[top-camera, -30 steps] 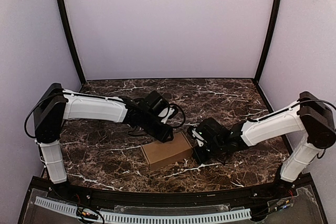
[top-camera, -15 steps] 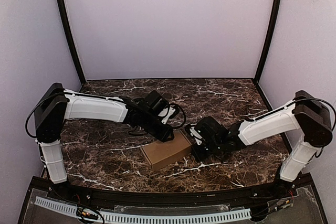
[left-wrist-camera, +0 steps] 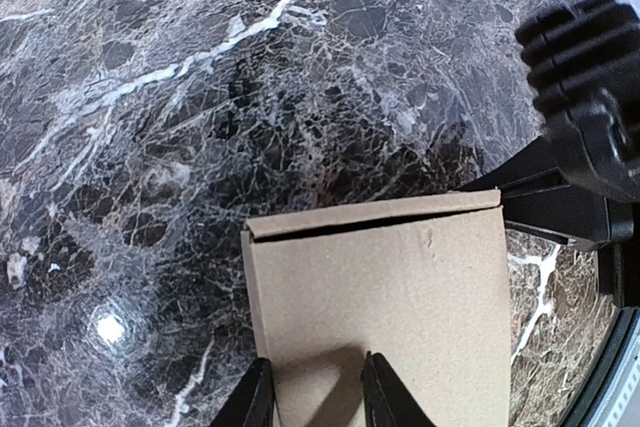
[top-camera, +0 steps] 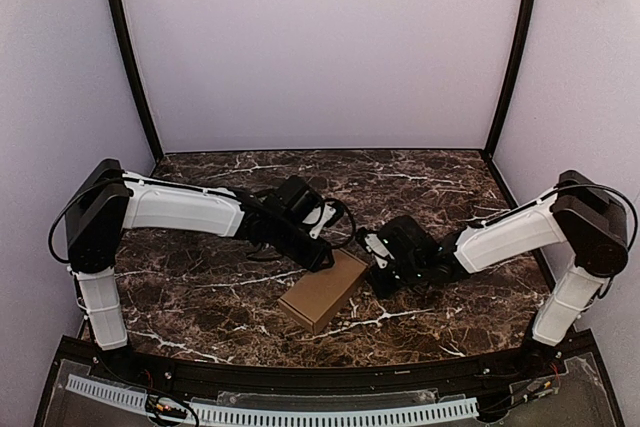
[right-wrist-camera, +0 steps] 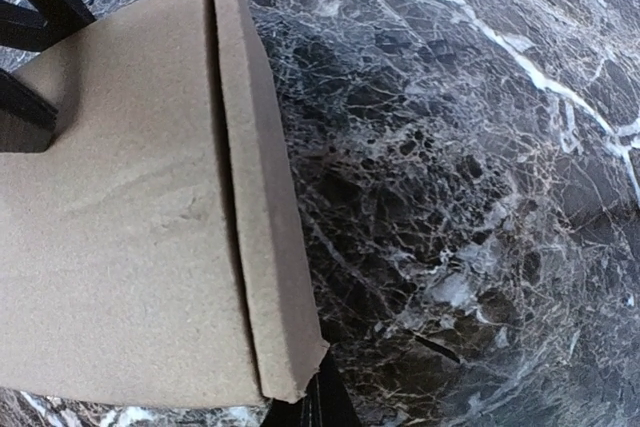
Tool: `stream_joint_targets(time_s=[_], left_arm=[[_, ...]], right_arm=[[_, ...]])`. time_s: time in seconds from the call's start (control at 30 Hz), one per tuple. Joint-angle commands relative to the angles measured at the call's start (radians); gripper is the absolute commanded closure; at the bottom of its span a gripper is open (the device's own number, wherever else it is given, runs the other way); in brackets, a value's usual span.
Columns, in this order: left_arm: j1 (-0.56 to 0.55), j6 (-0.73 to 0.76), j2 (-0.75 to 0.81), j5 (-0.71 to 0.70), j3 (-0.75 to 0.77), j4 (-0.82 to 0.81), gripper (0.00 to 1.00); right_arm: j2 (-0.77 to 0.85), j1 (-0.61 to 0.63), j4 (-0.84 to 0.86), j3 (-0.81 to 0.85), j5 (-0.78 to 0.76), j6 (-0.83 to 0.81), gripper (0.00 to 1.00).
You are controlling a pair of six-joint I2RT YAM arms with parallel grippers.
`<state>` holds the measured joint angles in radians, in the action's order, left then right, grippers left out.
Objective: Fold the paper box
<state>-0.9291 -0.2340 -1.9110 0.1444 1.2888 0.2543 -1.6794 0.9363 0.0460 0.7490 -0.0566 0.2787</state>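
Note:
The paper box (top-camera: 320,294) is a closed brown cardboard box lying diagonally on the marble table (top-camera: 200,287). My left gripper (top-camera: 319,256) is at the box's far end. In the left wrist view its jaws (left-wrist-camera: 313,402) stand a little apart over the box top (left-wrist-camera: 400,307), near its left edge, with cardboard showing between them. My right gripper (top-camera: 377,269) is at the box's right corner. In the right wrist view its tips (right-wrist-camera: 322,409) are together and touch the corner of the box (right-wrist-camera: 120,247), whose narrow side flap lies folded along the edge.
The black body of the right gripper (left-wrist-camera: 585,147) is close beside the box in the left wrist view. The left fingers (right-wrist-camera: 30,7) show at the top left of the right wrist view. Purple walls enclose the table on three sides.
The box has turned from lying nearly crosswise to lying diagonally, its near end swinging toward the front. My right gripper has moved back against it. The left gripper has barely moved.

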Motion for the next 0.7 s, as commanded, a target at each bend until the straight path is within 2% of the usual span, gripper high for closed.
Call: stream_joint_targets(time_s=[0.0, 0.03, 0.13, 0.47, 0.67], left_arm=[[-0.056, -0.006, -0.037, 0.077, -0.036, 0.024, 0.69], [-0.056, -0.009, -0.03, 0.074, -0.034, 0.025, 0.69], [-0.054, -0.014, -0.008, 0.038, -0.023, 0.038, 0.68], [-0.05, -0.012, 0.085, -0.084, 0.025, 0.113, 0.59], [-0.041, -0.053, 0.193, -0.193, -0.001, 0.148, 0.46]], right_arm=[[0.052, -0.001, 0.121, -0.023, 0.04, -0.016, 0.92], [0.065, -0.001, 0.107, -0.031, 0.029, -0.008, 0.85], [0.118, -0.001, 0.064, -0.06, 0.007, 0.01, 0.77], [0.314, -0.001, -0.08, -0.105, -0.006, 0.05, 0.63], [0.426, 0.001, -0.155, -0.121, 0.035, 0.117, 0.6]])
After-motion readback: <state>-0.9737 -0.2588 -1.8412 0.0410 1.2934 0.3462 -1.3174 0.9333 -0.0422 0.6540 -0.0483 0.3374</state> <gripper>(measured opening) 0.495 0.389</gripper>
